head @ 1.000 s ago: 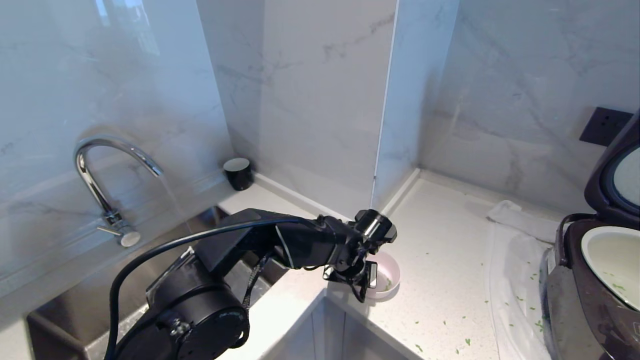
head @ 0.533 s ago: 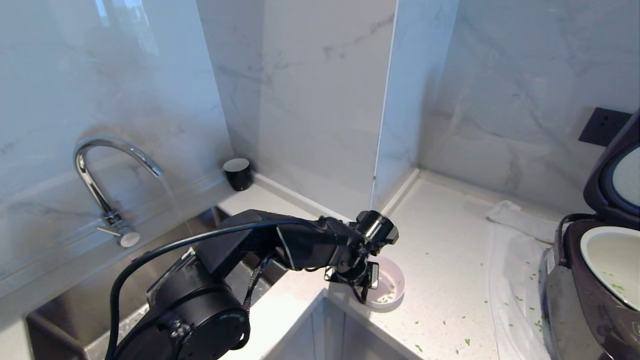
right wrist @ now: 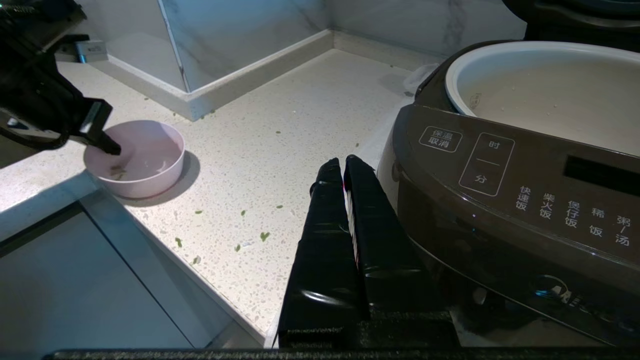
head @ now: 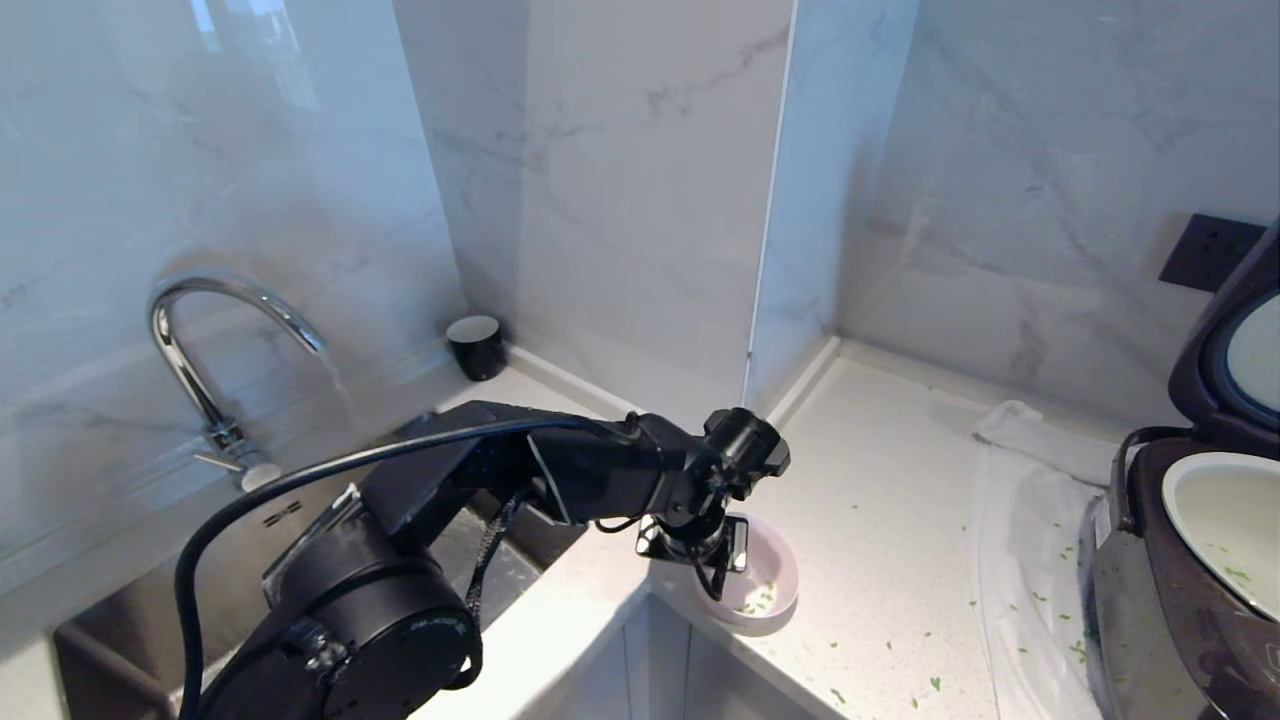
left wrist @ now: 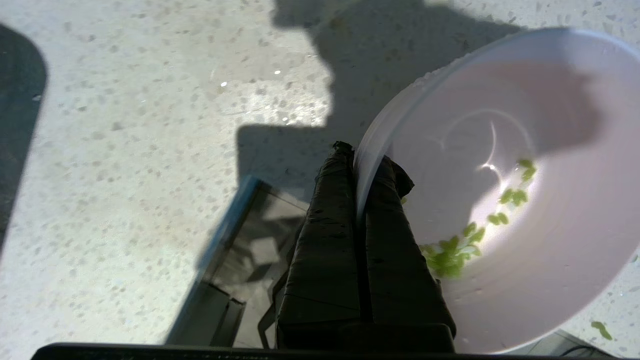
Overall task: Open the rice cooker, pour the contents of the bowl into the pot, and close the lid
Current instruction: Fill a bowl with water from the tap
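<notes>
On the speckled worktop point(head: 880, 530), the lid point(head: 1225, 370) is already raised (pot point(head: 1225, 525) exposed at right). The bowl point(head: 765, 590), near the sink, is pinched at its rim by the left hand point(left wrist: 361, 170); pouring and closing remain.

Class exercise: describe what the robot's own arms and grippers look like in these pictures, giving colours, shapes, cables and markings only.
The left arm is matte black, built of chunky rounded joint housings; one bears small pale lettering too small to read. A black cable loops along it. The left gripper and the right gripper each have two long, flat, tapering fingers wrapped in glossy, wrinkled black covering.
</notes>
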Tool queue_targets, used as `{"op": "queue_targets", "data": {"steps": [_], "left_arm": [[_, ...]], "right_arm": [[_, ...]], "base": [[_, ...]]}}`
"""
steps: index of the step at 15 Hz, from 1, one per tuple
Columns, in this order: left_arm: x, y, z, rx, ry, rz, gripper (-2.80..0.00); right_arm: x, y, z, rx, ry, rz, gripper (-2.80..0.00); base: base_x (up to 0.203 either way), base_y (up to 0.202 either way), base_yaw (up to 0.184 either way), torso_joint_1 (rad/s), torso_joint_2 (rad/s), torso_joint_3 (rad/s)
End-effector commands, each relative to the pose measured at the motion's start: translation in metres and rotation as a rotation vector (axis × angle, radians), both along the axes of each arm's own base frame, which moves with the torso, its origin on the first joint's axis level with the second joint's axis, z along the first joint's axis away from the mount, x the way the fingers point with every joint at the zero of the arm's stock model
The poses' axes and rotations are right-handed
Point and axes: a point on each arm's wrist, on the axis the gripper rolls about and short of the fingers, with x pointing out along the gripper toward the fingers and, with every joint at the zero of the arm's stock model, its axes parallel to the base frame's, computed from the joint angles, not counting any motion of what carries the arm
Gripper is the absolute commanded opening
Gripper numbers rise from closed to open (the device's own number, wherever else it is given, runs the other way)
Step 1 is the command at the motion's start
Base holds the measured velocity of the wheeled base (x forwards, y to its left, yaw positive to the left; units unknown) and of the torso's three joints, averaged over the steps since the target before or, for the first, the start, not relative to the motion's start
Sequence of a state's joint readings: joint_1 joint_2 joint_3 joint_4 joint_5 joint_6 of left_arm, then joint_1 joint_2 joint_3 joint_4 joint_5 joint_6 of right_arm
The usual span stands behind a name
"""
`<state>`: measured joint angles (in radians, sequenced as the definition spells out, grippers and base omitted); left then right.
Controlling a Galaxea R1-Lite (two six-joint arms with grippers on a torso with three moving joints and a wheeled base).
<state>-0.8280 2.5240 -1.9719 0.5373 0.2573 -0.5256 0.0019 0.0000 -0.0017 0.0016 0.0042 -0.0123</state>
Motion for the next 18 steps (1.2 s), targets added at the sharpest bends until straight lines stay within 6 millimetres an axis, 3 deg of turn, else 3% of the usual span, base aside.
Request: {"op": "queue_targets", "data": {"steps": [1,8,11,13,16,18], "left_arm": [[-0.002,0.004,0.019,-0.025,-0.016,0.012,-2.80],[0.001,0.038,0.040,-0.016,0.041,0.119,-2.80],[-0.004,0.061,0.061,-0.084,0.072,0.199,-2.80],[-0.006,0.082,0.073,-0.121,0.093,0.280,-2.80],[-0.012,0.121,0.065,-0.086,0.141,0.387,-2.80],[-0.002,0.152,0.063,-0.127,0.110,0.469,-2.80]], "right_arm": [[0.000,0.000,0.000,0.000,0.000,0.001,-2.80],[0.000,0.000,0.000,-0.001,0.000,0.002,-2.80],[0.000,0.000,0.000,0.000,0.000,0.002,-2.80],[0.000,0.000,0.000,0.000,0.000,0.000,-2.80],[0.000,0.000,0.000,0.000,0.000,0.001,-2.80],[0.000,0.000,0.000,-0.001,0.000,0.002,-2.80]], "base": [[0.000,0.000,0.000,0.000,0.00,0.000],[0.000,0.000,0.000,0.000,0.00,0.000],[0.000,0.000,0.000,0.000,0.00,0.000],[0.000,0.000,0.000,0.000,0.00,0.000],[0.000,0.000,0.000,0.000,0.00,0.000],[0.000,0.000,0.000,0.000,0.00,0.000]]}}
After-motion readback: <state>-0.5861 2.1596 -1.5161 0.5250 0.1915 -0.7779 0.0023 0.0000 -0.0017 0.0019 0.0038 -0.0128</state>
